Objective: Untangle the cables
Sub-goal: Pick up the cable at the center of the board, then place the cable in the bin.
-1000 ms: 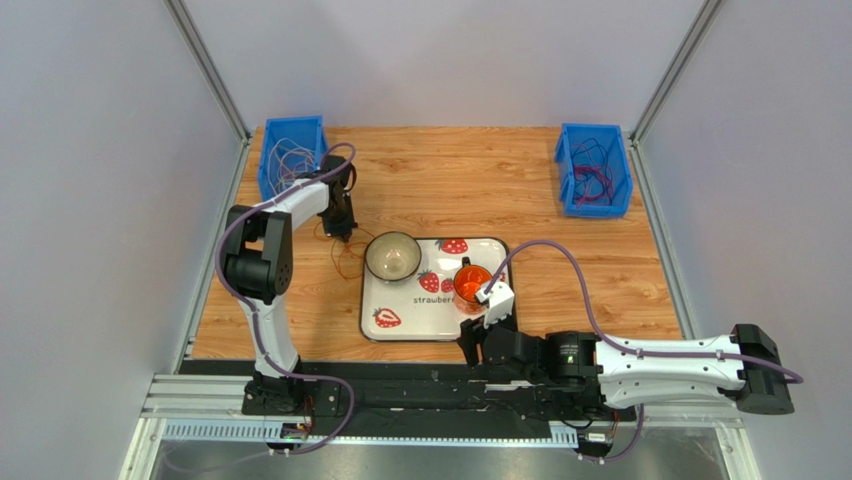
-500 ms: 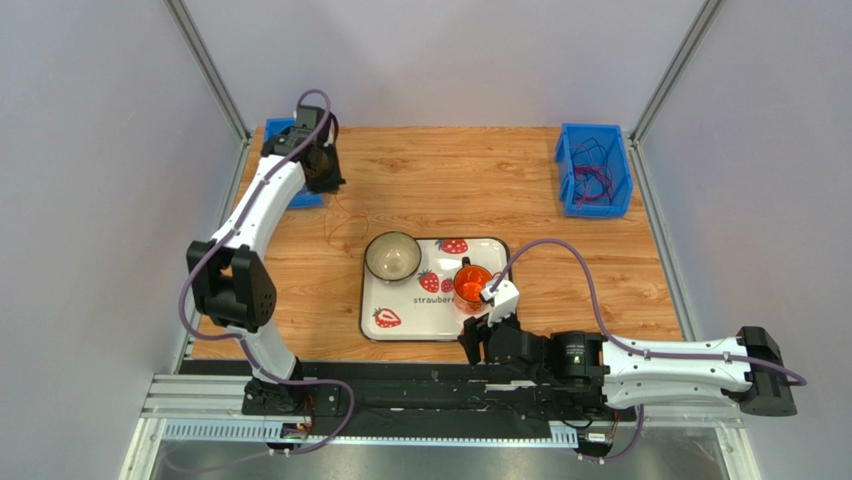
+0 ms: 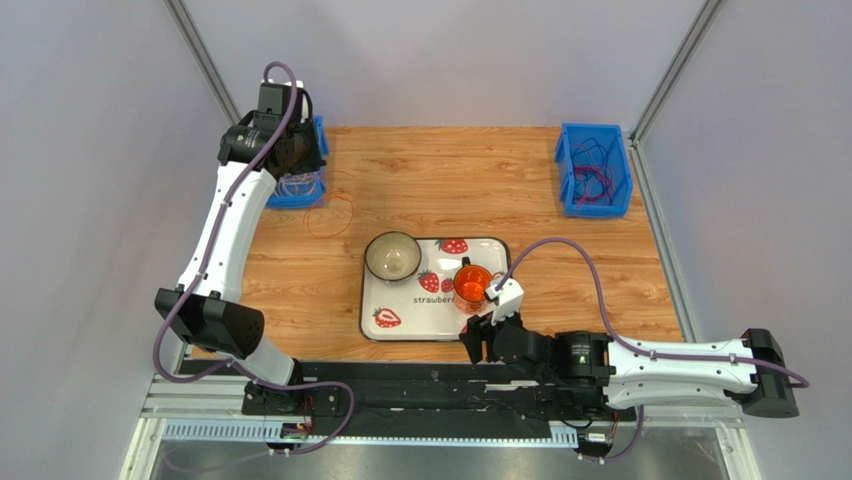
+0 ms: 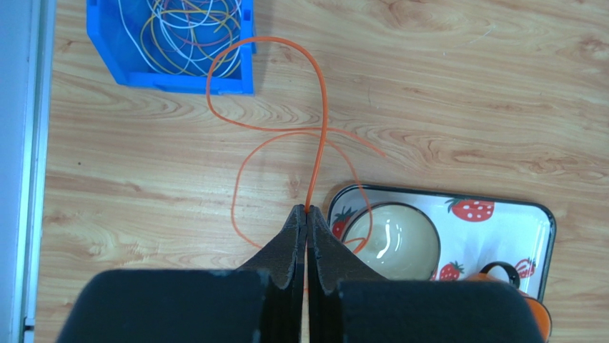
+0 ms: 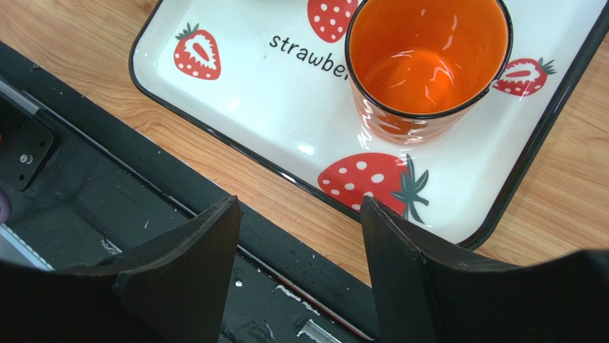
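Observation:
My left gripper (image 4: 306,209) is shut on a thin orange cable (image 4: 325,114), pinched at the very fingertips. The cable runs away from the tips, curls into a loop by the corner of the left blue bin (image 4: 236,84), and trails back over the wood towards the bowl (image 4: 392,239). More cables (image 4: 182,32), yellow, white and red-brown, lie tangled inside that bin. From above, the left gripper (image 3: 298,158) is raised high by the left bin (image 3: 300,190). My right gripper (image 5: 300,214) stands open and holds nothing, over the table's near edge just short of the tray (image 5: 250,93).
The strawberry tray (image 3: 400,325) holds a beige bowl (image 3: 392,256) and an orange cup (image 3: 472,283), seen close in the right wrist view as the cup (image 5: 429,57). A second blue bin (image 3: 595,170) with dark and purple cables sits at the far right. Black rails line the near edge.
The left arm has risen and swung back-left from beside the bowl to above the left bin, drawing the orange cable up with it. The right arm has barely shifted.

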Motion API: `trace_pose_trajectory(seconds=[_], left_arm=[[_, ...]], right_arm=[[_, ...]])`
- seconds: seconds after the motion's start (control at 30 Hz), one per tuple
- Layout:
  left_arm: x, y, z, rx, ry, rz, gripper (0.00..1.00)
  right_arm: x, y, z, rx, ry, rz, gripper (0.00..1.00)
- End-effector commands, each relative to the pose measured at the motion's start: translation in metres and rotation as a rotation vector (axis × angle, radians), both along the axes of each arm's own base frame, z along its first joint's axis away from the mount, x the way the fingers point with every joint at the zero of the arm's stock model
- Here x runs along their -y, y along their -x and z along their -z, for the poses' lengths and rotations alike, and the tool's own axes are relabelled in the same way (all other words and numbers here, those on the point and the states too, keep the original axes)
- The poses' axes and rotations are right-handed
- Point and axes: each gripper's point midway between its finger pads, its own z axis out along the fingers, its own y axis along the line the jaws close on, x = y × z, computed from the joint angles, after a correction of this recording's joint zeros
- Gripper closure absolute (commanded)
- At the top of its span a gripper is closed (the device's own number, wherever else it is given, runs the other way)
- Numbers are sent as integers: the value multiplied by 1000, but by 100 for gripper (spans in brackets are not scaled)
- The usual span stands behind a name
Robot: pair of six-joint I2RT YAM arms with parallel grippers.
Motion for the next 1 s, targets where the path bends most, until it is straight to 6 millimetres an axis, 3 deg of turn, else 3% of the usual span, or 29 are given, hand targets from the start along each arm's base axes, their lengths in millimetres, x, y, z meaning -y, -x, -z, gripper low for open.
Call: trace_pose_trajectory(seconds=[0.0,0.1,0.4,0.73,0.97], left_arm=[[-8,5,-10,32,-30,5,100],[-18,3,-21,89,-54,-27,100],[-45,-20,-14,78,-46,-94,100],[-75,-58,-47,202,26,-185,100],[-101,-93,-38,201,20,-224,100]], right_arm=[[2,-3,-6,11,-35,36,34],[4,-3,-4,6,-28,42,34],[10,-2,3,-1,-37,50,34],[13,-2,18,-8,-41,58,34],[19,-4,24,-3,-58,84,34]])
